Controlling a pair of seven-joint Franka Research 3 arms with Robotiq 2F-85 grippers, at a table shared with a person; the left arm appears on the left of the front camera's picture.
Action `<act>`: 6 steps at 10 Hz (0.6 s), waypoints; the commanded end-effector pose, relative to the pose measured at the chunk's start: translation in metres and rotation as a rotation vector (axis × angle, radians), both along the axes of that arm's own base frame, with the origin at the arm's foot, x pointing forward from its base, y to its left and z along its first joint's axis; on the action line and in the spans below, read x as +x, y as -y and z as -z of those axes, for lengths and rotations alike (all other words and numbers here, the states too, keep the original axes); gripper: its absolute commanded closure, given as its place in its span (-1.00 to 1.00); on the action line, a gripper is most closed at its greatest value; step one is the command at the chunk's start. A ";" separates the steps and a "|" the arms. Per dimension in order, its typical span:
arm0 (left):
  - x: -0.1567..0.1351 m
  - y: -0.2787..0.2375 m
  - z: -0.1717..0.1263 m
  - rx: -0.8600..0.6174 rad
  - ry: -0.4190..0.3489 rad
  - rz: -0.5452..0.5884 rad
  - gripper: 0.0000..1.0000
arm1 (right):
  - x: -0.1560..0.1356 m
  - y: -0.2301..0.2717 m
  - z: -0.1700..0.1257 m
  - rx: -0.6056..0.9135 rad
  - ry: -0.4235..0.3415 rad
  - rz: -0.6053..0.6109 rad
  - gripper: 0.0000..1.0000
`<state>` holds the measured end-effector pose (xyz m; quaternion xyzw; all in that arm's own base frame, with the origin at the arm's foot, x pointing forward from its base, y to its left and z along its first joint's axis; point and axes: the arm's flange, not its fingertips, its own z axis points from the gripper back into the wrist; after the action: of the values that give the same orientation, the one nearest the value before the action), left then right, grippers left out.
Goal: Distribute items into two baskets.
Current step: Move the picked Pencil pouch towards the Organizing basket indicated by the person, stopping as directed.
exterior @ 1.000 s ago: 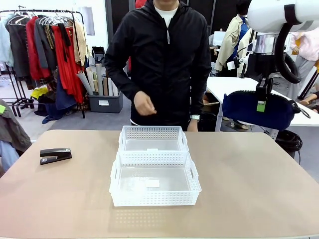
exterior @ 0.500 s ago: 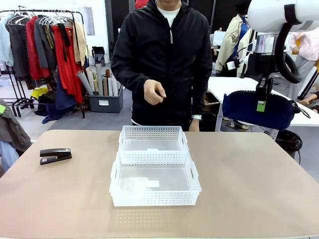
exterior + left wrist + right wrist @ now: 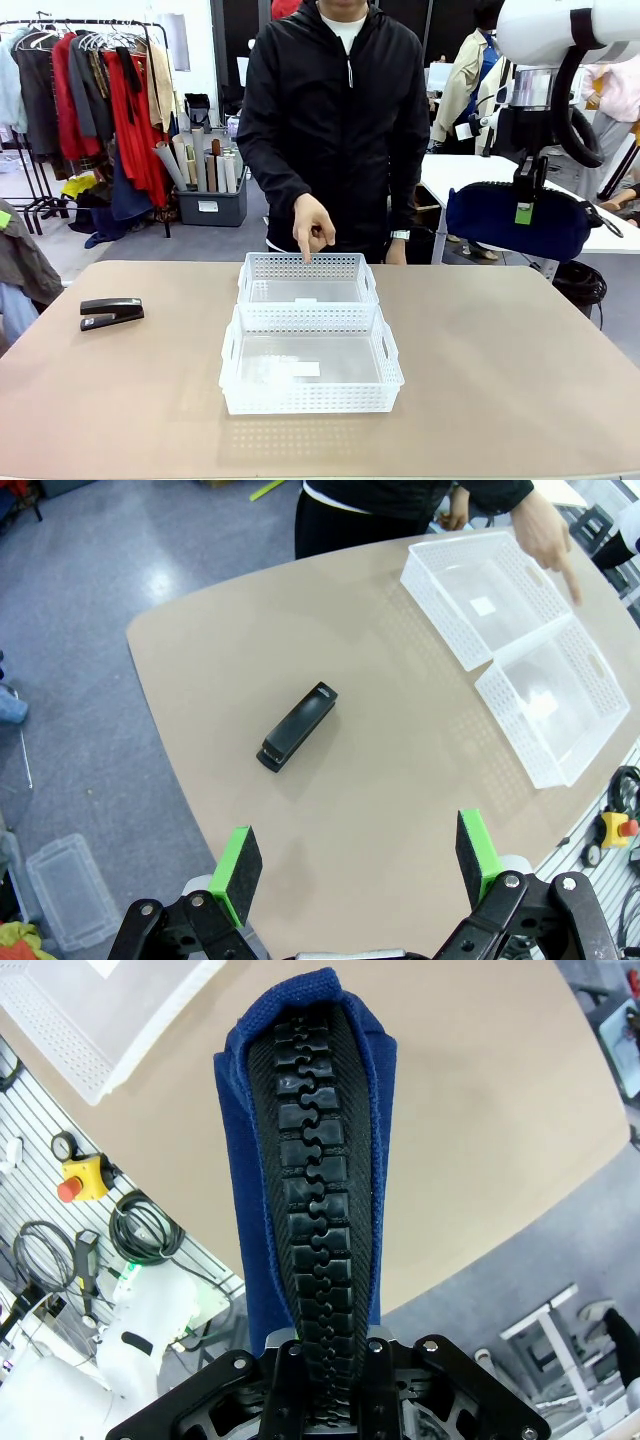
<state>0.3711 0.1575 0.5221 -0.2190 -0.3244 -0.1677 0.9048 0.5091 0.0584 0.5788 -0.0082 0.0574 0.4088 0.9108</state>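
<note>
My right gripper [image 3: 525, 205] hangs high above the table's right side, shut on the navy blue zippered pouch [image 3: 517, 222]. In the right wrist view the pouch [image 3: 300, 1160] stands up from the closed gripper [image 3: 325, 1345], zipper toward the camera. The black stapler [image 3: 111, 312] lies on the table at the left. My left gripper [image 3: 357, 855] is open, high above the table, off to the side of the stapler [image 3: 298, 727]. Two white baskets sit end to end mid-table: the far basket [image 3: 340, 267] and the near basket [image 3: 310, 398], both with nothing in them. The person's hand [image 3: 312, 225] points a finger down at the far basket [image 3: 432, 590].
The person stands at the far edge behind the baskets. The tan table [image 3: 500, 380] has free room left and right of the baskets. A clothes rack [image 3: 100, 90] and a white desk [image 3: 460, 175] stand beyond it. A basket corner [image 3: 100, 1020] shows above a shelf of cables.
The person's hand has come down from chest height and forward, and now points at the far basket. Neither arm, the pouch nor the stapler has moved.
</note>
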 end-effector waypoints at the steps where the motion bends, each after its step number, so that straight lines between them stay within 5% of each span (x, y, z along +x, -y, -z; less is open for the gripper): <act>1: 0.000 -0.001 0.000 -0.011 0.014 0.013 -1.00 | -0.001 -0.001 -0.002 -0.007 0.007 0.023 1.00; 6: 0.000 -0.001 0.000 -0.011 0.014 0.013 -1.00 | -0.001 -0.001 -0.002 -0.007 0.007 0.023 1.00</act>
<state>0.3711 0.1575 0.5221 -0.2190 -0.3244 -0.1677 0.9048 0.5091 0.0584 0.5788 -0.0082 0.0574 0.4087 0.9108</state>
